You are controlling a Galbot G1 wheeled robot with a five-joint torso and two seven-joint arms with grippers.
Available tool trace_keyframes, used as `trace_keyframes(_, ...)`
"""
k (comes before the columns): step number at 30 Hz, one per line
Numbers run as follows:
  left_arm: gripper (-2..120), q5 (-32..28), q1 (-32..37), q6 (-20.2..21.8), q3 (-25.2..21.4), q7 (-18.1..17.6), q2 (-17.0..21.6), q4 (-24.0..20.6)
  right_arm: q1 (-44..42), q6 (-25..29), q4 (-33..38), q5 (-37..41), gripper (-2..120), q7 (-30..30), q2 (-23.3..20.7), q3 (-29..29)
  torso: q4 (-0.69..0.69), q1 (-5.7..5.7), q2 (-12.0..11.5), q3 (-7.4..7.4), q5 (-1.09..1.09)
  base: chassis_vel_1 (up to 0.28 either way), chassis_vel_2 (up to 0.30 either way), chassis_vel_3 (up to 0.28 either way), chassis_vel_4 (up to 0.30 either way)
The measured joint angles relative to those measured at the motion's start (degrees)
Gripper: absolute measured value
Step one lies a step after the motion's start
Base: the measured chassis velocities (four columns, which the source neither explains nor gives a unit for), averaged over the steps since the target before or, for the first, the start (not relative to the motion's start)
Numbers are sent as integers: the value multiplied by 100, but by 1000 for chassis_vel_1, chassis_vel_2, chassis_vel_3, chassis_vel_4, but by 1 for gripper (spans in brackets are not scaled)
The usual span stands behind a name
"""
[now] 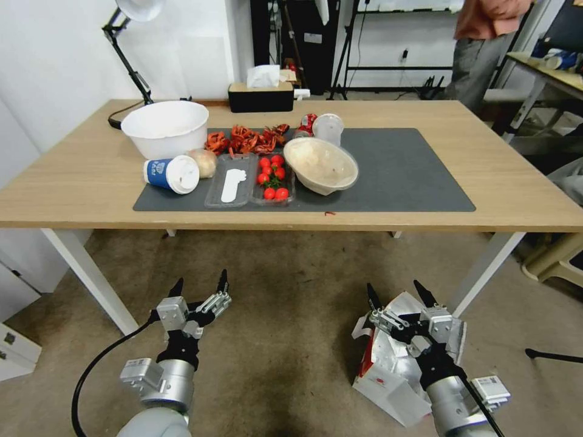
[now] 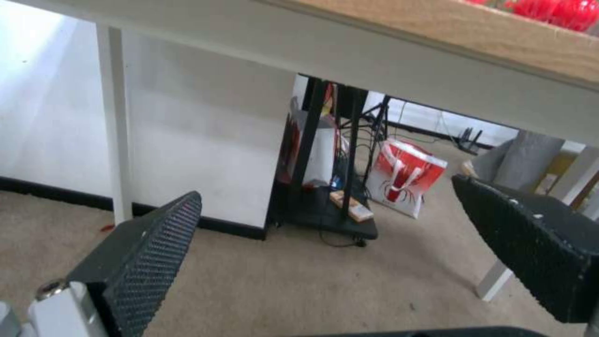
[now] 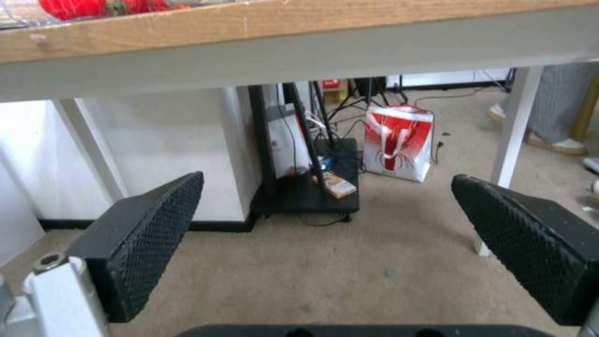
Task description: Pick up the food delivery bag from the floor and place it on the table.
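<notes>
Task not begun. The food delivery bag [image 1: 395, 364] lies on the floor [image 1: 285, 340] beneath the right hand [image 1: 398, 297]. Right and left hand [image 1: 199, 286] both wide, empty. Lift and placement on the surface [image 1: 516, 200] remain.

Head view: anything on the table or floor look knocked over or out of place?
Yes. The blue paper cup lies on its side on the mat, and the clear-lidded bowl sits tilted. The food delivery bag lies toppled on the floor, below the open right gripper.
</notes>
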Motion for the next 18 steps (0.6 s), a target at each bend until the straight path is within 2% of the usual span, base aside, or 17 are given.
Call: trace_keyframes(18, 100, -1, 10, -6, -3, -14, -8, 13, 18, 17, -68, 18, 100, -15, -19, 0, 0, -164, -412, -247, 0, 0, 0, 0, 0)
